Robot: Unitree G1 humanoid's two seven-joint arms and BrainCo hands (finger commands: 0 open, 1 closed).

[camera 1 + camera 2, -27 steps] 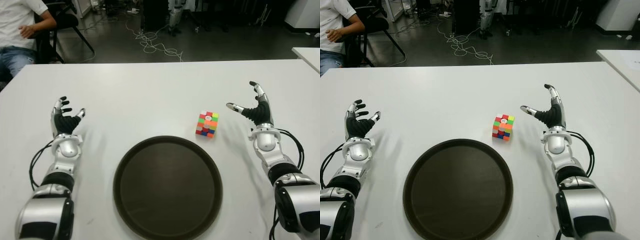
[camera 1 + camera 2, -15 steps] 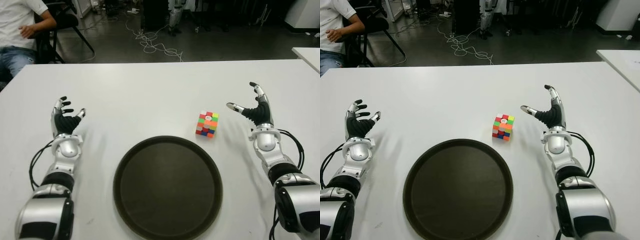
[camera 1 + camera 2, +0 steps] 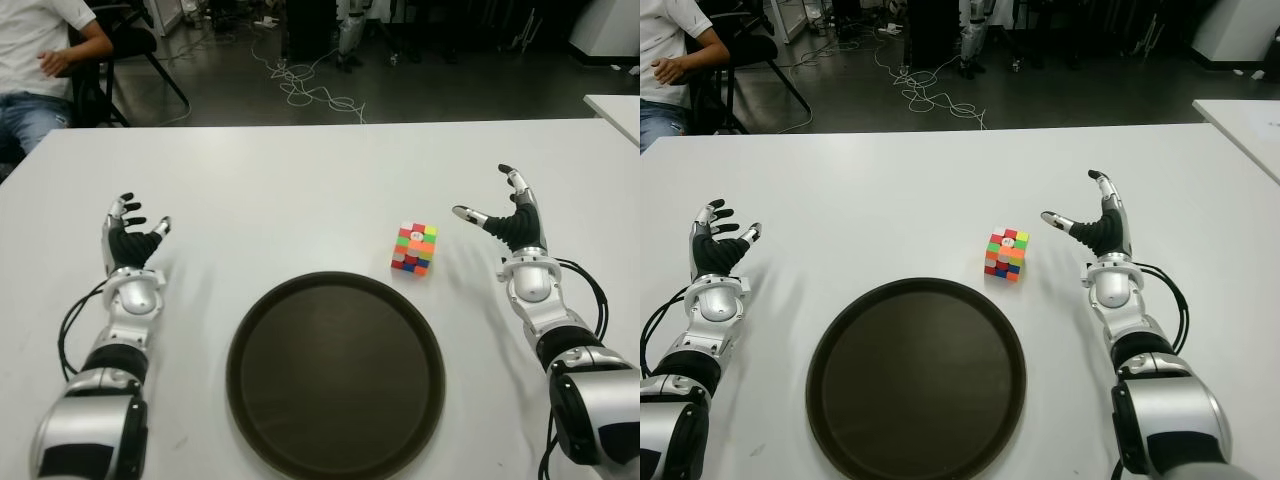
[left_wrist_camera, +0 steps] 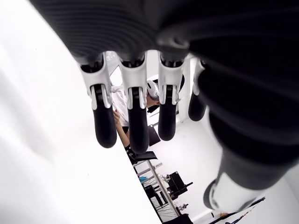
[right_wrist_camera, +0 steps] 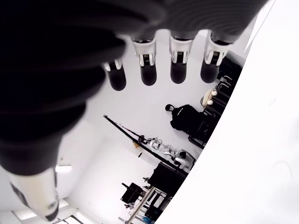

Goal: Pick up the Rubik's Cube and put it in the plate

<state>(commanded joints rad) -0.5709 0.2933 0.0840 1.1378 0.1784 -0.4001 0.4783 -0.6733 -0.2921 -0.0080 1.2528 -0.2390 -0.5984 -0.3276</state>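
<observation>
A multicoloured Rubik's Cube stands on the white table, just beyond the far right rim of a round dark plate. My right hand is a short way to the cube's right, fingers spread and holding nothing, thumb pointing toward the cube. My left hand shows at the table's left side, well left of the plate, fingers relaxed and holding nothing. The plate holds nothing. Neither wrist view shows the cube.
A seated person and a chair are beyond the table's far left corner. Cables lie on the floor behind the table. Another white table's corner shows at the far right.
</observation>
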